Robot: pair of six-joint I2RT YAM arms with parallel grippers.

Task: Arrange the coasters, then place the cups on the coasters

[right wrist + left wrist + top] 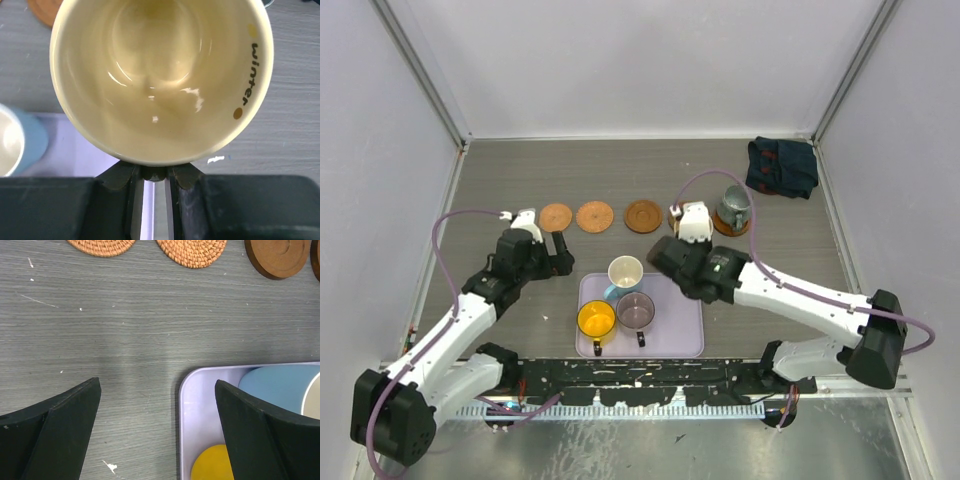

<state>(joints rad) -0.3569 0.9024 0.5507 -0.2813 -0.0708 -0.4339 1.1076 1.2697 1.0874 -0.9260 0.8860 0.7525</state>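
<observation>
1. My right claw [691, 226] is pinching the cream cup [160, 75]. Its mouth fills my wrist view, so I cannot see where my fingers bite it.
2. The cup hangs between the lilac tray [690, 340] and the row of coasters [594, 216], near the grey-green cup [733, 207], which sits on a coaster of its own.
3. A nearby coaster [44, 12] shows only as an edge at the corner of my wrist view, off to one side of the cup. I judge I am not centred over it yet.
4. The coasters look arranged in a line, so I take the step in hand to be cup-placing, with one cup down and this one next.
5. The next move calls for sliding the cup sideways until it is squarely above a bare coaster. I then lower it upright until the base is flat, and only then let my fingers part.
6. My left claw [157, 385] is spread wide and empty, hovering by the tray's corner.
7. The white-and-blue cup [624, 272], orange-yellow cup [596, 320] and purplish cup [636, 312] stand in the tray.
</observation>
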